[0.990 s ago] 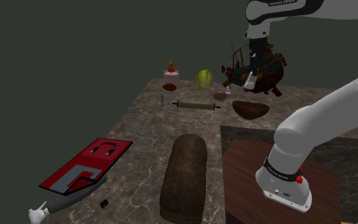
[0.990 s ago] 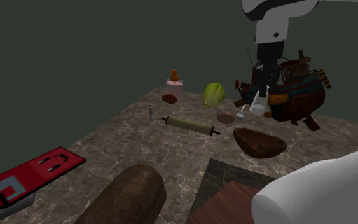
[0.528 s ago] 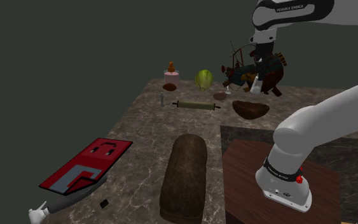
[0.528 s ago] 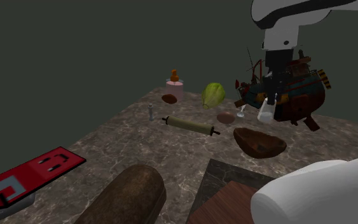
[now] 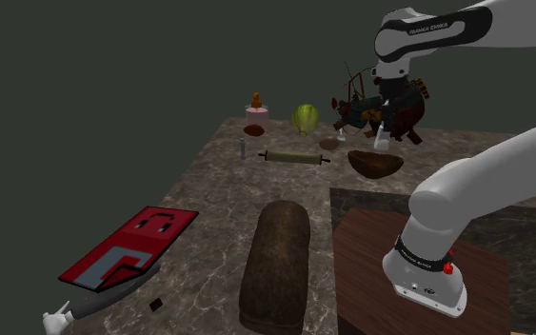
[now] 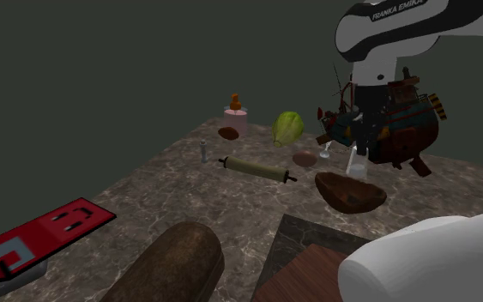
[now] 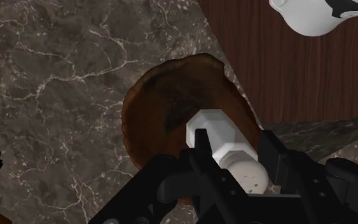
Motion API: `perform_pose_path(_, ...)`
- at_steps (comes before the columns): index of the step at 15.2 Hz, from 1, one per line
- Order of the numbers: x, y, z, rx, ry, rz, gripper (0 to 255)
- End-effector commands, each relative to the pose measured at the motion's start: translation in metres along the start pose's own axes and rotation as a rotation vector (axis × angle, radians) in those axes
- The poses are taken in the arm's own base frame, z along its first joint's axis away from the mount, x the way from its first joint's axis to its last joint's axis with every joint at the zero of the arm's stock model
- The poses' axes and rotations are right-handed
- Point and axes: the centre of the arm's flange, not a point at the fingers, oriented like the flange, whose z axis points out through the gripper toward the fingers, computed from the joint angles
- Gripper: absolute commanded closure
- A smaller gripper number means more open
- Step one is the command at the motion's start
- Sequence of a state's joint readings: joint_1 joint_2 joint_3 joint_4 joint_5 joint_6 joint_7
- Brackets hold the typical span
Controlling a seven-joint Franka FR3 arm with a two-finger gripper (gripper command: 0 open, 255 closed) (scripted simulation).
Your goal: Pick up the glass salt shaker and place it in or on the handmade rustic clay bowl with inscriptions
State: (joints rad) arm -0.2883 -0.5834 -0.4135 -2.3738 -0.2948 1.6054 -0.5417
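Hanging over the dark marbled counter (image 5: 218, 200), the white arm (image 5: 466, 24) brings its black gripper (image 7: 234, 145) down near the far edge. Well away from the gripper, back toward the stand, lies a long brown loaf-shaped lump (image 5: 277, 262). Just behind the gripper sits a dark model ship (image 6: 398, 120) with masts and rigging, so hand and hull overlap in both outside views. Directly beneath the gripper rests the brown clay bowl (image 7: 161, 111), its rough rim showing around the fingers in the wrist view; it is also seen from the shoulder (image 5: 375, 164) and the second exterior camera (image 6: 351, 193). Off to one side of the gripper, apart from it, stand a green cabbage (image 6: 288, 127) and a pale rolling pin (image 6: 255, 169).

The fingers (image 7: 201, 145) are clamped on the pale salt shaker (image 7: 217, 135), one on each flank. Its dotted, rounded end sits toward the palm and its faceted end points down at the bowl's hollow. From the side the shaker (image 6: 357, 163) hangs just above the bowl; I cannot tell whether it touches.
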Motion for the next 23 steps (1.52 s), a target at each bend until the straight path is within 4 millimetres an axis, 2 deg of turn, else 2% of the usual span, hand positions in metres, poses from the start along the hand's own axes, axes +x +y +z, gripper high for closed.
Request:
perform_pose_path(1, 0.002, 0.001, 0.011, 0.0, 0.0, 0.0, 255)
perform_pose_path(6, 0.009, 0.003, 0.04, 0.0, 0.0, 0.0, 255)
perform_pose_path(14, 0.009, 0.003, 0.04, 0.0, 0.0, 0.0, 255)
perform_pose_path(15, 0.009, 0.003, 0.04, 0.0, 0.0, 0.0, 0)
perform_pose_path(20, 0.009, 0.003, 0.04, 0.0, 0.0, 0.0, 0)
perform_pose_path(23, 0.009, 0.003, 0.0, 0.0, 0.0, 0.0, 0)
